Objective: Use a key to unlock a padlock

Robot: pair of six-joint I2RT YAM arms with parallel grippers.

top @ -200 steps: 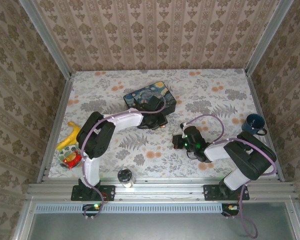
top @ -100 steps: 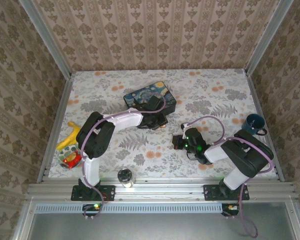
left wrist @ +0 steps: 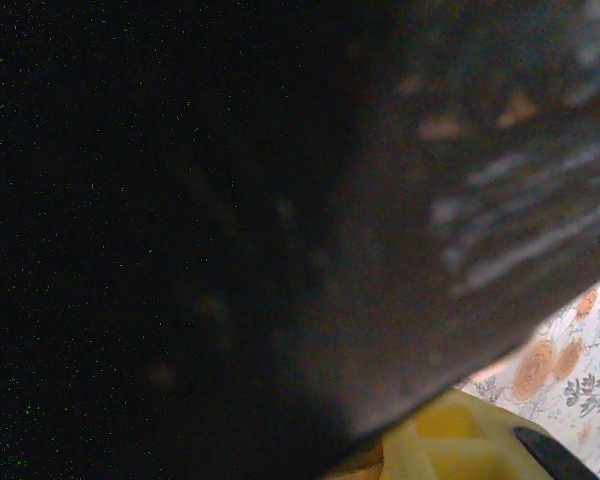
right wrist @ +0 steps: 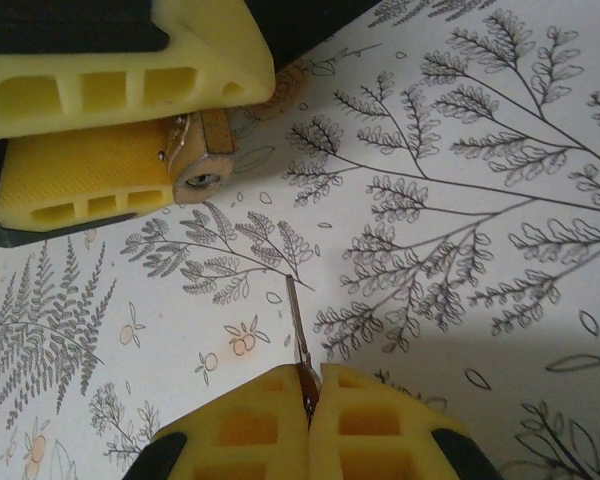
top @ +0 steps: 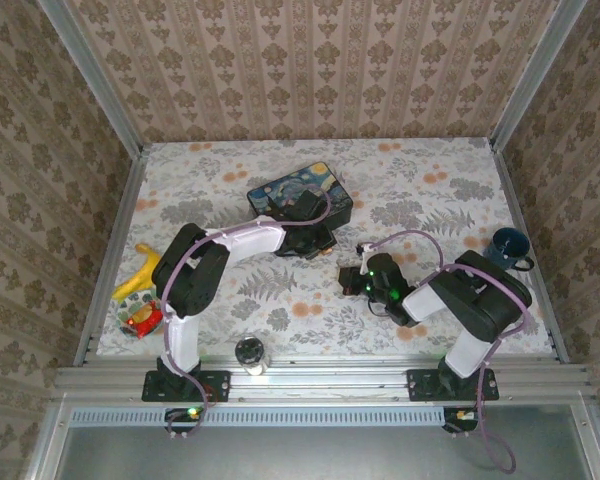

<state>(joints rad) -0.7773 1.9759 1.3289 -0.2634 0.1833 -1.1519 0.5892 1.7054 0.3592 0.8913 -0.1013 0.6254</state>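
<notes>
Near the middle of the flower-printed bench (top: pixel 290 305), just in front of the dark-blue starry-night tin box (top: pixel 302 195), the tiny brass-coloured metal padlock (right wrist: pixel 202 158) is being held clamped in the yellow-fingered left tool (right wrist: pixel 215 125), with its keyhole facing the right tool (right wrist: pixel 310 385). The slim yellowish-metal key (right wrist: pixel 298 330) is being pinched at its head between the closed fingers of the right tool. Its blade is being pointed toward the padlock, apart from it and, in the right wrist view, off line to the right of the keyhole.

Both pieces are being judged light, rigid and slick. The thin blade is being judged liable to pivot, so the key's flat head and the padlock's body sides are being noted as the places to grip.

Against the frame one second back, the right tool is being found shifted leftward, nearer the padlock. The left tool is being found unmoved.
</notes>
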